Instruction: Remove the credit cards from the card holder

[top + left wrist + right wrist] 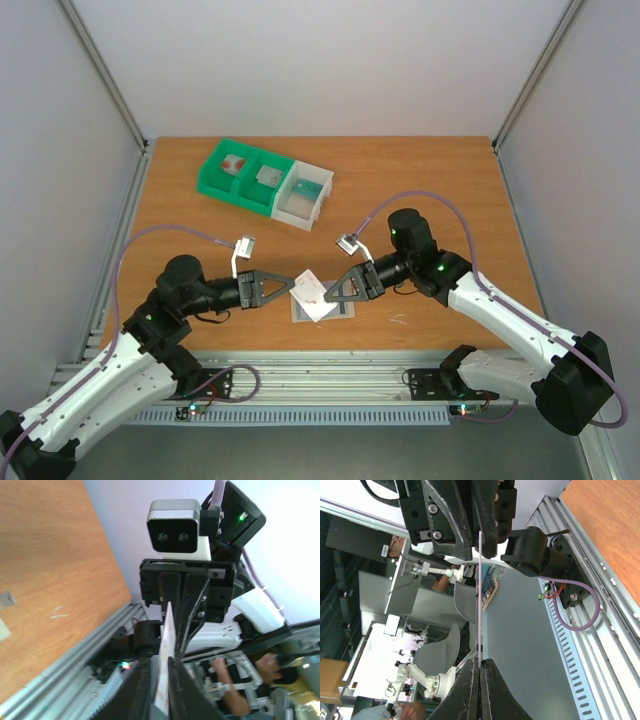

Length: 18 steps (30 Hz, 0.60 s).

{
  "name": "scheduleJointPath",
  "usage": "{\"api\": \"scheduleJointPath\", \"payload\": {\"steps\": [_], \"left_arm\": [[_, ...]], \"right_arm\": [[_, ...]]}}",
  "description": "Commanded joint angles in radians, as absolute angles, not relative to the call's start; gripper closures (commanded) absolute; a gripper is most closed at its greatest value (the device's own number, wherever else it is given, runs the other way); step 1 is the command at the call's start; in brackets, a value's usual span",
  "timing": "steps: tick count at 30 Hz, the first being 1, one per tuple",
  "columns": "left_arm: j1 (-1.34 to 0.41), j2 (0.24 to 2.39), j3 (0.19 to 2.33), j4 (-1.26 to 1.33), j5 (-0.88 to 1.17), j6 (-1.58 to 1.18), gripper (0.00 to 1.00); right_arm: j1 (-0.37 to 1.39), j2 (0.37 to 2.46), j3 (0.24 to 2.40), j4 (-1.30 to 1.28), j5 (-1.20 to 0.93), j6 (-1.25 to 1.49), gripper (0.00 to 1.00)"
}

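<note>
Clamping white card (312, 288) tight in right gripper (480, 664) above card holder (346, 311), offering it for handover to left gripper (161, 675), narrowed around it, contact unclear.

Green-and-white compartment tray (225, 190) (small items inside) sits on wooden table (450, 190)

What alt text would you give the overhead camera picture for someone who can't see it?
Two robot arms meet over the middle of a wooden table: the right gripper pinches a white card with red marks, and the left gripper straddles its other edge, over a pale card holder lying flat. A green-and-white compartment tray sits at the far side.
</note>
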State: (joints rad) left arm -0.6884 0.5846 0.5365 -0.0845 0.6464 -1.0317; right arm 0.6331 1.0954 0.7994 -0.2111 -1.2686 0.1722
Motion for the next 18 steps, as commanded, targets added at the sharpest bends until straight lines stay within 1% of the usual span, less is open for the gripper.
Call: {"api": "scheduleJointPath", "payload": {"steps": [1,2,6,9,11,13,16,18], "left_arm": [[-0.687,0.596,0.533,0.032,0.675,-1.053,0.96],[-0.687,0.596,0.534,0.032,0.675,-1.055,0.99],[-0.687,0.594,0.533,0.019,0.669,-1.055,1.00],[-0.687,0.591,0.536,0.005,0.653,-1.049,1.00],[-0.686,0.588,0.539,-0.039,0.629,-1.038,1.00],[-0.686,0.585,0.538,-0.072,0.592,-1.028,0.99],[-0.686,0.586,0.534,-0.110,0.536,-1.021,0.99],[-0.685,0.584,0.543,-0.148,0.485,-1.006,1.00]], "right_arm": [[0.638,1.105,0.837,-0.230,-1.291,0.147,0.99],[0.638,1.107,0.838,-0.230,-1.291,0.148,0.99],[0.638,1.110,0.843,-0.241,-1.280,0.143,0.98],[0.637,1.102,0.854,-0.295,-1.233,0.120,0.93],[0.638,1.088,0.872,-0.378,-1.163,0.074,0.80],[0.636,1.064,0.888,-0.443,-1.078,0.039,0.71],[0.635,1.028,0.896,-0.478,-1.015,0.034,0.52],[0.635,1.008,0.897,-0.490,-0.985,0.041,0.42]]}}
